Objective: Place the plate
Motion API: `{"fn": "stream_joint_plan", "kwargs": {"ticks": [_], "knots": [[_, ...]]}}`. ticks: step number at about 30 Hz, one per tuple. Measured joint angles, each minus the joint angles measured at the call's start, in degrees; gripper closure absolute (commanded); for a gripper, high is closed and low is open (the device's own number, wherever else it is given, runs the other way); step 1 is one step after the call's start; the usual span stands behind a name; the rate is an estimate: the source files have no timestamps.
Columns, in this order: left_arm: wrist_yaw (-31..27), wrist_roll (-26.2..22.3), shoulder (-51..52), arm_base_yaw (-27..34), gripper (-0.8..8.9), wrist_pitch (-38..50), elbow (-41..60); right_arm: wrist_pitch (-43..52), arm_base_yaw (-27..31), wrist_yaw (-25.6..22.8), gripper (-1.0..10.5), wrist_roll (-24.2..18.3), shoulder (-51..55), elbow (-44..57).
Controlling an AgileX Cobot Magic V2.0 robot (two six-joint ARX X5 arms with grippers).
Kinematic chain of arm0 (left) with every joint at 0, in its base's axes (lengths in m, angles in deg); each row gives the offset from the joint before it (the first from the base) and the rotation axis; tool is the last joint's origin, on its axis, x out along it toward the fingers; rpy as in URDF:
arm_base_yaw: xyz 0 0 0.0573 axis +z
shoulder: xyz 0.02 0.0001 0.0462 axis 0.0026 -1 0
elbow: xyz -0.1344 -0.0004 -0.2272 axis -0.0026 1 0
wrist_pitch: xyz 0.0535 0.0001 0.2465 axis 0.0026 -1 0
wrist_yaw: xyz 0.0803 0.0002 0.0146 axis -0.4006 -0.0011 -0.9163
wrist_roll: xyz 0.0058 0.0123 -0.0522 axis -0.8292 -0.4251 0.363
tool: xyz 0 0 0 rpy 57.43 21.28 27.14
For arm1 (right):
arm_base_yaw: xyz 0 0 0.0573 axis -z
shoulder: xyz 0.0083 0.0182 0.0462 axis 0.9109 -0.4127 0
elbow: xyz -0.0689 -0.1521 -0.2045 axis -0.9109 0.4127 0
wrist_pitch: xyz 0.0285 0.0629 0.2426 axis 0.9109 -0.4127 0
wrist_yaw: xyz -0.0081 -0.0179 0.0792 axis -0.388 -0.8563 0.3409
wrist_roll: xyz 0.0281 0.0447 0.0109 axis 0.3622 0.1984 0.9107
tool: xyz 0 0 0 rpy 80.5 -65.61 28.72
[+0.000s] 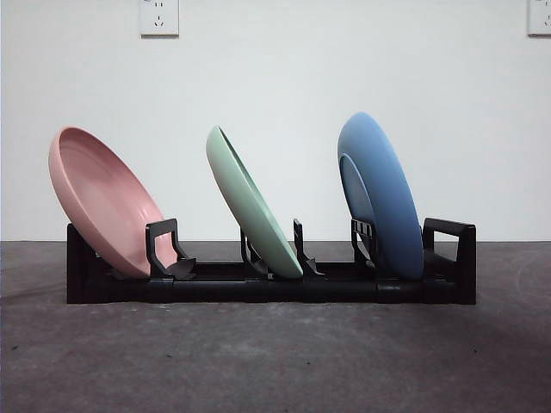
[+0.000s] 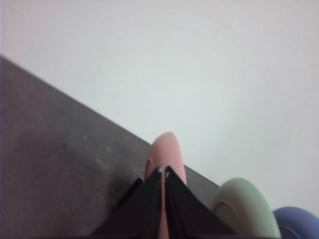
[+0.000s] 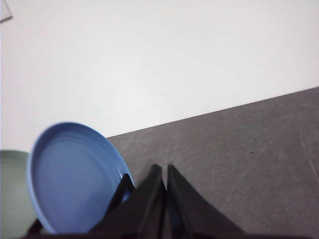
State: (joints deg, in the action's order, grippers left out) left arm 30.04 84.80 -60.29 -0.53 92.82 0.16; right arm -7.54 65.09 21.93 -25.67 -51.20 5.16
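Your black rack (image 1: 258,288) spans most of the table (image 1: 275,361), w/ three plates leaning in its slots, all tilted the same way because each rests back on a slot post. Nothing is left to place, by the look of it.

Pink plate (image 1: 103,202) sits at the rack's end, directly ahead of and below your left gripper (image 2: 163,172); its rim pokes out just past the jaw tips. Jaws nearly closed, only a thin slit between them, holding nothing.

Blue plate (image 1: 383,194) stands at the opposite end, beside and below your right gripper (image 3: 162,169), concave face toward that cam. Those jaws also pinched near-shut, empty.

Green plate (image 1: 250,202) is in the middle slot, beyond the pink one from your left gripper, well apart from both neighbours.

Room: neither arm shows in the front view, so both are likely pulled up and clear. Open tabletop lies past each gripper, away from the rack. Tall rims are the snag risk if you descend; stay high.
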Motion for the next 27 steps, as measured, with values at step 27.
{"fn": "stream_joint_plan", "kwargs": {"ticks": [27], "knots": [[9.42, -15.17, -31.04, -0.02, 8.03, -65.51, -53.02, -53.00, 0.00, 19.93, 9.3, 0.52, -34.67, -50.18]]}}
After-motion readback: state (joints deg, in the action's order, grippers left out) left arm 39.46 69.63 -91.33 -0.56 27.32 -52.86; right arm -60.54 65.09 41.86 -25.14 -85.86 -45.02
